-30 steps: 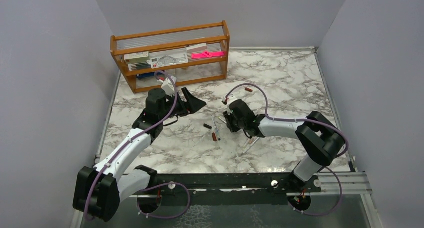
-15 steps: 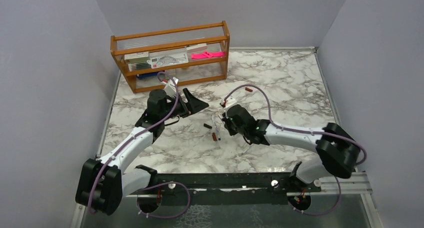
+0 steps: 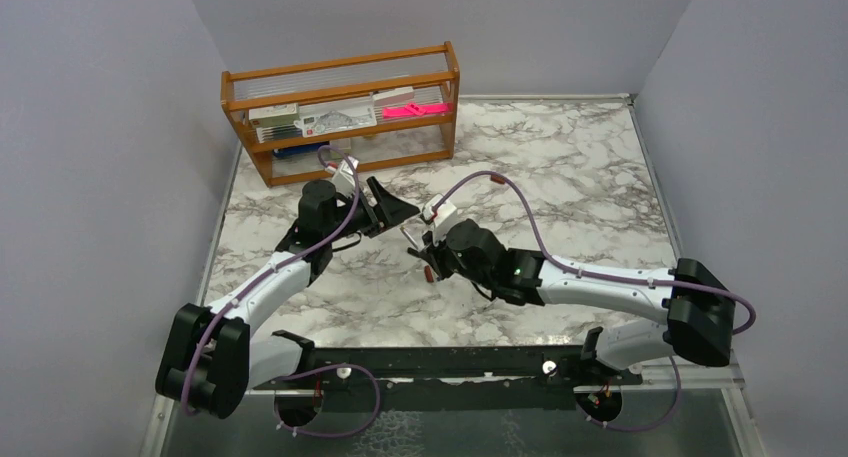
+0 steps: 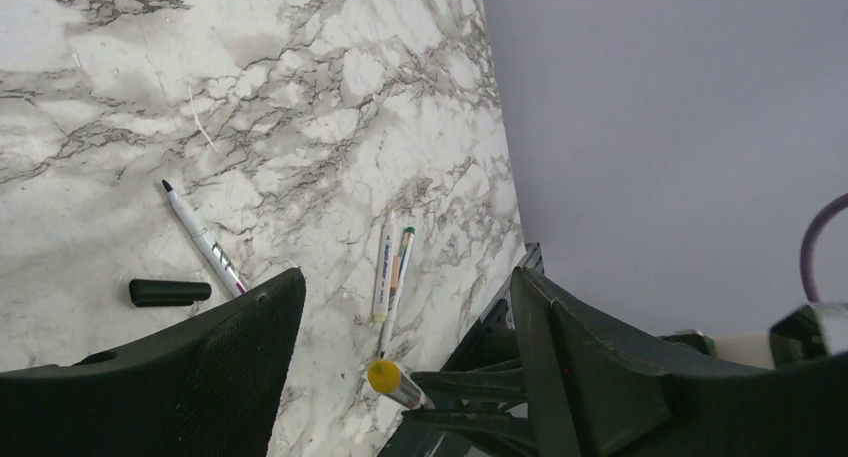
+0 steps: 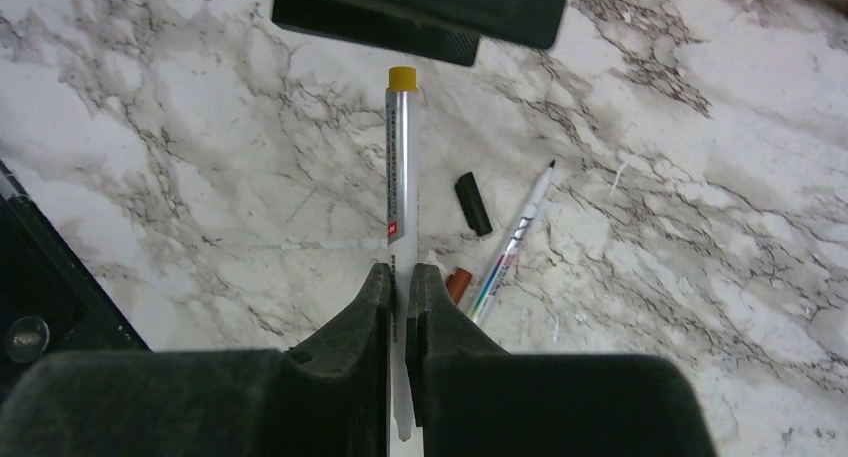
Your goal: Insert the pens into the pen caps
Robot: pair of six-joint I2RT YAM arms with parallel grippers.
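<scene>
Pinching yellow-ended pen (image 5: 402, 167) in right end effector (image 5: 400, 277), pointing toward left end effector (image 4: 405, 287), spread wide. Loose on table (image 5: 700, 127): black cap (image 5: 473, 203), uncapped pen (image 5: 515, 237).

left gripper (image 3: 392, 209): jaws spread wide, arm reaching forward | right gripper (image 5: 402, 285): clamped on pen (image 5: 401, 177), arm stretched leftward

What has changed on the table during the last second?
The right gripper, shut on a yellow-tipped pen, moved left toward the left gripper, its arm stretching out. The left gripper stayed open and nearly in place; the wooden rack did not move.
</scene>
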